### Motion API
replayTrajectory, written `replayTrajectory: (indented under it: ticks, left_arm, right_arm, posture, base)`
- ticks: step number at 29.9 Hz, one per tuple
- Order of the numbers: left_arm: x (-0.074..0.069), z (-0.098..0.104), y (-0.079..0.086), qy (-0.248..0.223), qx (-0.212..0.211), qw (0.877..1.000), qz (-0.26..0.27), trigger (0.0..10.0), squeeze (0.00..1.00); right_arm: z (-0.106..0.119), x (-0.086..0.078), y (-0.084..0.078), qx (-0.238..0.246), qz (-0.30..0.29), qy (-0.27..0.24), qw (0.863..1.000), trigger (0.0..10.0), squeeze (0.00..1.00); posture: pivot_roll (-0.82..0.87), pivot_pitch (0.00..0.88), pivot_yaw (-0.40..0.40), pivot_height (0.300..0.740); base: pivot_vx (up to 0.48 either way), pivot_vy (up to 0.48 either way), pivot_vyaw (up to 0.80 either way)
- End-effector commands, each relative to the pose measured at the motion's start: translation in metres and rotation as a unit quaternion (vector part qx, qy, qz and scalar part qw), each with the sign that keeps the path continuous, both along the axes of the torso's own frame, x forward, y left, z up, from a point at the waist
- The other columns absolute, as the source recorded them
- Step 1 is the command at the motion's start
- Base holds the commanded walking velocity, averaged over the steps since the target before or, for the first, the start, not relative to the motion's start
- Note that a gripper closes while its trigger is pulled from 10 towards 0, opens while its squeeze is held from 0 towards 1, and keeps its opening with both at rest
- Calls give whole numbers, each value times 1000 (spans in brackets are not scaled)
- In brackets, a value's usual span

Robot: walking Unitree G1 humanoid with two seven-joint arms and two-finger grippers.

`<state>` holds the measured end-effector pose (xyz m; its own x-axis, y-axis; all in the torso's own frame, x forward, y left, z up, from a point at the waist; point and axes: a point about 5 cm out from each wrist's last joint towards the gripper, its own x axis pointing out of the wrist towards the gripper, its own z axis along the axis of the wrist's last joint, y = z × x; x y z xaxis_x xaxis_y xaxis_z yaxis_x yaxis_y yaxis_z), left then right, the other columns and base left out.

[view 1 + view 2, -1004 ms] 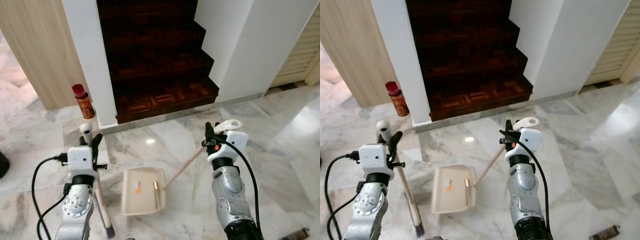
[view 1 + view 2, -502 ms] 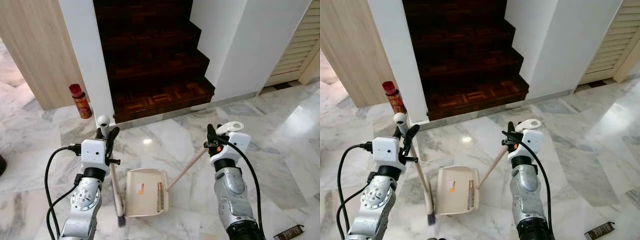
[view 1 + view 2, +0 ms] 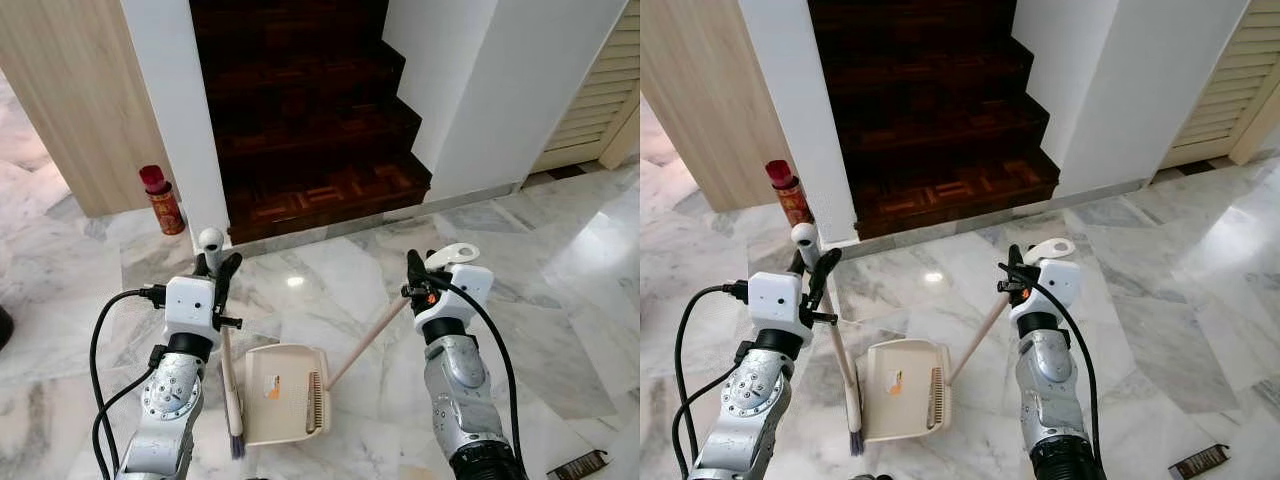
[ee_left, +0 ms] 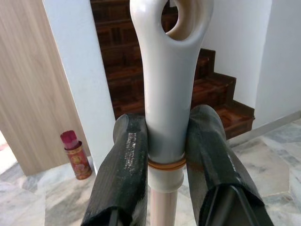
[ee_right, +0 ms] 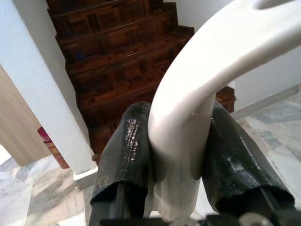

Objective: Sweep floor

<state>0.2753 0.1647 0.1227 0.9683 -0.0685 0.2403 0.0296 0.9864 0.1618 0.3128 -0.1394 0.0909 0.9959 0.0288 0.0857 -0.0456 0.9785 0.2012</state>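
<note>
Below, on the marble floor point(image 3: 560, 330), the left gripper point(image 4: 167, 141) pinched the broom's handle point(image 3: 226, 345), its bristles point(image 3: 236, 445) touching the floor just beside the cream dustpan point(image 3: 285, 392). The right gripper point(image 5: 176, 141) clamped the dustpan's long handle point(image 3: 368, 340). A red can point(image 3: 160, 198) stood near the dark wooden stairs point(image 3: 310, 130).

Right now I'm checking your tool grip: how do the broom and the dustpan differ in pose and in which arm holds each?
The broom stands nearly upright with its bristles at the dustpan's left edge, while the dustpan lies flat on the marble floor with its long handle slanting up to the right. The left gripper clamps the broom's grey handle top; the right gripper clamps the dustpan's white handle end. Both have jaws shut on a handle.
</note>
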Motion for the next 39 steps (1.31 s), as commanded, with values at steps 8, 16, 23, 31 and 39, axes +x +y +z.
replayTrajectory:
  ticks: [8, 16, 23, 31, 39]
  left_arm:
    - [1, 10, -3, -16, -4, 1000, -8, 10000, 0]
    - [1, 10, -3, -15, -5, 1000, -8, 10000, 0]
    - [1, 9, -3, -14, -8, 1000, -7, 10000, 0]
    - [1, 9, -2, -14, -8, 1000, -7, 10000, 0]
    - [1, 8, 0, -13, -6, 1000, -6, 10000, 0]
  right_arm:
    - [13, 3, 2, 10, 3, -27, 1000, 10000, 0]
    - [12, 3, 3, 6, 8, -23, 1000, 10000, 0]
    - [12, 3, 4, 4, 10, -22, 1000, 10000, 0]
    - [11, 4, 5, 0, 12, -22, 1000, 10000, 0]
    - [10, 3, 1, 17, -2, -19, 1000, 10000, 0]
  posture:
    - [123, 70, -50, 740]
    - [124, 68, -51, 740]
    - [124, 64, -50, 740]
    - [125, 55, -49, 740]
    - [123, 34, -43, 740]
  base:
    - [0, 0, 0]
    - [0, 0, 0]
    - [0, 73, 0]
    - [0, 291, 320]
    - [0, 289, 0]
